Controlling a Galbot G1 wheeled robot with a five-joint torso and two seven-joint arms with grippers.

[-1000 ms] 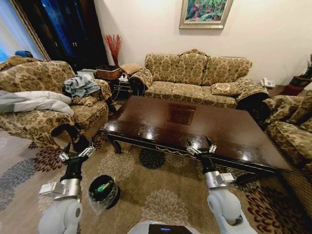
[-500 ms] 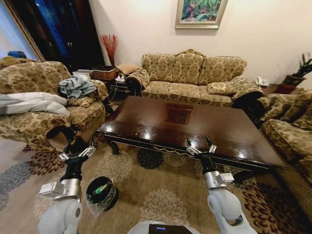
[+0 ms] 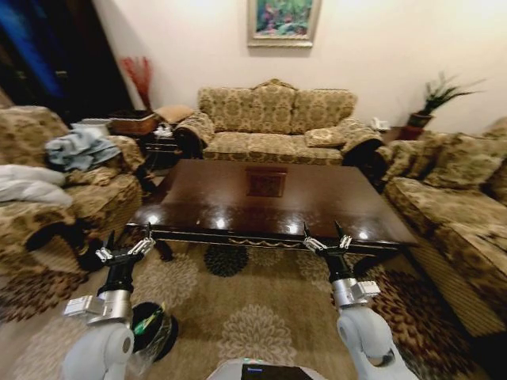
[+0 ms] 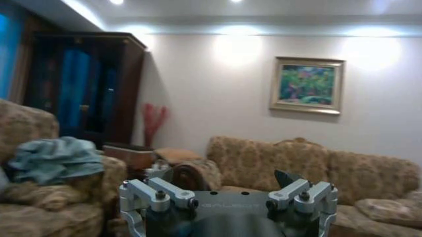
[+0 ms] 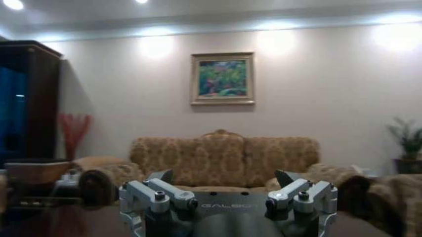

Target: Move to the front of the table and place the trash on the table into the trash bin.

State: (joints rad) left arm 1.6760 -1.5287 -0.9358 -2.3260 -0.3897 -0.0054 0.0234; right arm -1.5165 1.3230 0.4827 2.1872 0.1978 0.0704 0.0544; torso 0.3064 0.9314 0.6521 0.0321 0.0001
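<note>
Right now the robot faces the long side of the table (image 3: pixel 269 198), a dark glossy wood piece with a square carved inlay at its centre and light reflecting along its near edge. Its polished top carries only reflections.

Both arms are held up in front of the body, low and short of the table's near edge. The left gripper (image 3: pixel 124 249) sits over the patterned rug (image 3: pixel 238 317) off the table's left corner, its 2 fingers spread apart with nothing between them. The right gripper (image 3: pixel 326 239) is raised just in front of the table's near edge, fingers likewise apart and holding nothing. In each wrist view the finger pairs stand wide, with the far wall and sofa visible between them.

The trash bin (image 3: pixel 150 328), a small round black one with a crinkly clear liner, stands on the rug by the robot's left side, partly hidden behind the left arm. Something green shows inside it; I cannot tell more of its contents.

Around the table are a floral 3-seat sofa (image 3: pixel 269 127) against the far wall, an armchair (image 3: pixel 55 198) on the left heaped with cloths, and another sofa (image 3: pixel 451 206) on the right. A framed painting (image 3: pixel 283 20) hangs above the far sofa.
</note>
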